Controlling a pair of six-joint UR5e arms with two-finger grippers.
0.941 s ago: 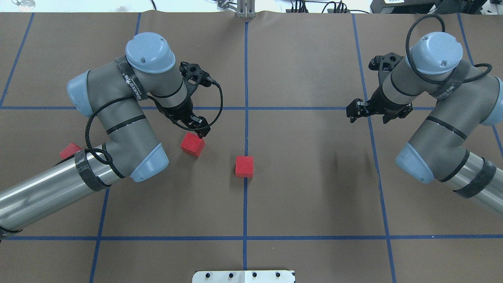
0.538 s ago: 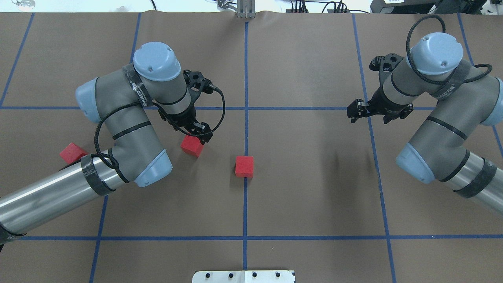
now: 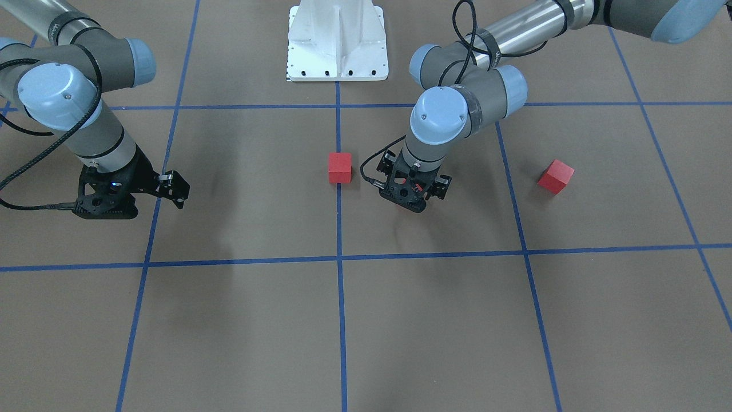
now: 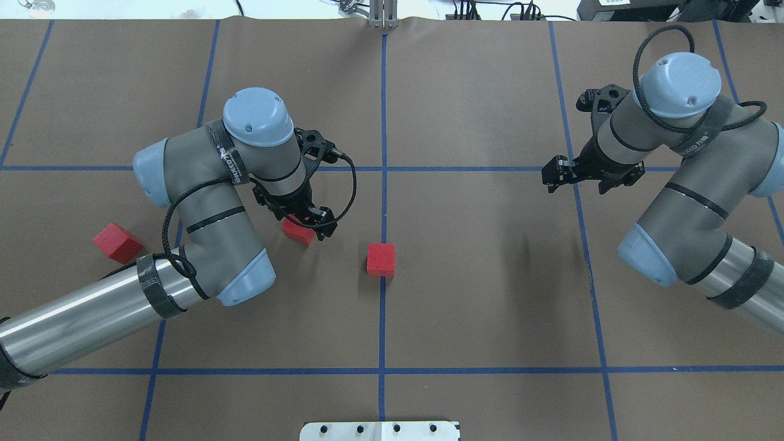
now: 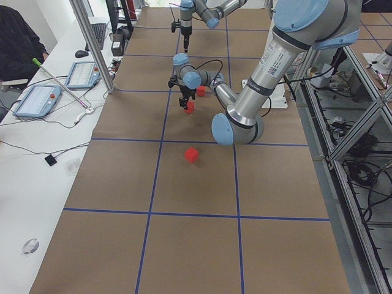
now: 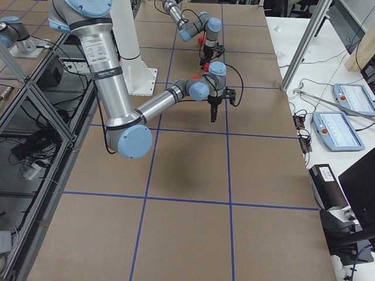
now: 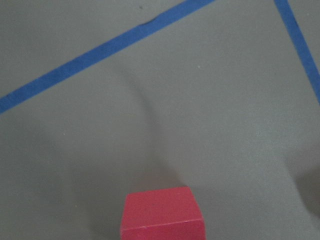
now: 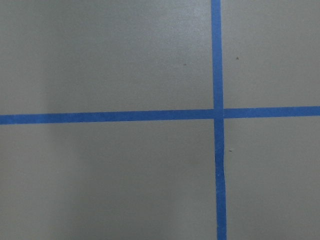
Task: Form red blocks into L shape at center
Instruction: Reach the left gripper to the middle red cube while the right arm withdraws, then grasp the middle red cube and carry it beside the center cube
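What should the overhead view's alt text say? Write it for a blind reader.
The left gripper sits low over one red block left of centre; a second red block rests on the blue centre line and a third red block lies far left. The right gripper hangs empty at right.

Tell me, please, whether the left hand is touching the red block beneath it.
Cannot tell. Overhead, the left hand covers most of the red block; the front view shows only red slivers behind its frame. Neither shows contact or a gap plainly.

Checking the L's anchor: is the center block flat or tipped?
Flat. The center block rests on the table, top face level, edges square with the blue line.
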